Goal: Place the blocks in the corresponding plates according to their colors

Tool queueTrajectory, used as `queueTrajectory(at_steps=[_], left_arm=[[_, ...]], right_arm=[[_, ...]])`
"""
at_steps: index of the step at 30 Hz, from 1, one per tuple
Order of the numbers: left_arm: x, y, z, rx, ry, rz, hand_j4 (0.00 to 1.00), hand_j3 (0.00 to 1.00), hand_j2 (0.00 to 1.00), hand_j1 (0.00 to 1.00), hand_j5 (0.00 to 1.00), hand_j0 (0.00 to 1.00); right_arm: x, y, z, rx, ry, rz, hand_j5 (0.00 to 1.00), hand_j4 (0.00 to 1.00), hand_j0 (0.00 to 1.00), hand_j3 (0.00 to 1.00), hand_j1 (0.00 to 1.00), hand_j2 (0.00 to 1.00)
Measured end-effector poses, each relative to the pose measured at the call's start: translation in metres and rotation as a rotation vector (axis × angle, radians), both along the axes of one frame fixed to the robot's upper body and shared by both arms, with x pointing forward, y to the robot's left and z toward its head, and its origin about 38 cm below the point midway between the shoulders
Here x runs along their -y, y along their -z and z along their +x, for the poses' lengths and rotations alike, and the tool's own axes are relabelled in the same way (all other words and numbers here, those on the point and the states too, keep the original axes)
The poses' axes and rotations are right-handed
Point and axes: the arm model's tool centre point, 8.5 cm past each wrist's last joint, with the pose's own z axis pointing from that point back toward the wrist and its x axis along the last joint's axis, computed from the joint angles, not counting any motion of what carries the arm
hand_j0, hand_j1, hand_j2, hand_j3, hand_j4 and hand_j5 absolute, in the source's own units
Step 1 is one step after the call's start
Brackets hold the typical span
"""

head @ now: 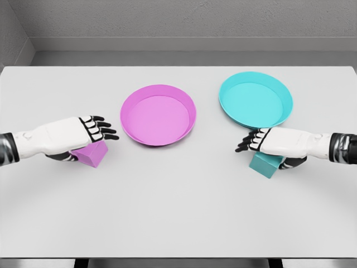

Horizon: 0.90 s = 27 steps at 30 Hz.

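A white table (178,212) carries two round plates side by side toward the far half: a pink plate (158,115) left of centre and a cyan plate (255,100) to its right, near each other but apart, both holding nothing. The left hand (83,134) comes in from the left edge and lies over a pink block (90,153), which sits on the table just left of the pink plate, outside its rim; the fingers (103,131) stretch out flat and loosely spread toward the plate, above the block's top, and the thumb seems to reach down beside it, though whether it presses the block cannot be told. The right hand (268,140) comes in from the right edge and lies over a cyan block (265,164), which rests on the table just in front of the cyan plate, close to its near rim; its fingers (248,143) point left, extended and slightly apart, and a firm grasp cannot be told here either. No brand, label or writing can be read on any of these things.
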Motion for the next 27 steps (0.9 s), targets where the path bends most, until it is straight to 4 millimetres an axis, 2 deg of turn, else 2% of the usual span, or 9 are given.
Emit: queueTrajectory(at_steps=[6, 7, 9, 12, 16, 27], left_arm=[[0.001, 0.004, 0.0, -0.011, 0.0, 0.001, 1.0, 1.0, 1.0, 1.0, 1.0, 1.0], [0.001, 0.005, 0.0, -0.012, 0.0, 0.002, 1.0, 1.0, 1.0, 1.0, 1.0, 1.0], [0.001, 0.007, 0.0, -0.016, 0.0, 0.001, 1.0, 1.0, 1.0, 1.0, 1.0, 1.0], [0.002, 0.008, 0.0, -0.019, -0.001, 0.0, 1.0, 1.0, 1.0, 1.0, 1.0, 1.0], [0.001, 0.012, 0.0, -0.026, -0.004, 0.004, 1.0, 1.0, 1.0, 1.0, 1.0, 1.0], [-0.002, 0.018, 0.001, -0.041, -0.016, 0.008, 1.0, 1.0, 1.0, 1.0, 1.0, 1.0]], right_arm=[[0.0, 0.0, 0.0, -0.004, -0.002, -0.008, 0.78, 0.78, 0.78, 0.78, 0.78, 0.78], [0.0, 0.0, 0.0, -0.004, -0.002, -0.009, 0.72, 0.72, 0.72, 0.72, 0.72, 0.72], [0.001, 0.0, 0.0, -0.003, -0.001, -0.01, 0.68, 0.68, 0.68, 0.68, 0.68, 0.68], [0.001, -0.001, 0.0, -0.003, 0.0, -0.012, 0.67, 0.67, 0.67, 0.67, 0.67, 0.67], [0.001, -0.002, 0.001, -0.001, 0.003, -0.005, 0.6, 0.6, 0.6, 0.6, 0.6, 0.6], [0.0, -0.011, 0.004, 0.025, -0.004, -0.006, 0.56, 0.56, 0.56, 0.56, 0.56, 0.56]])
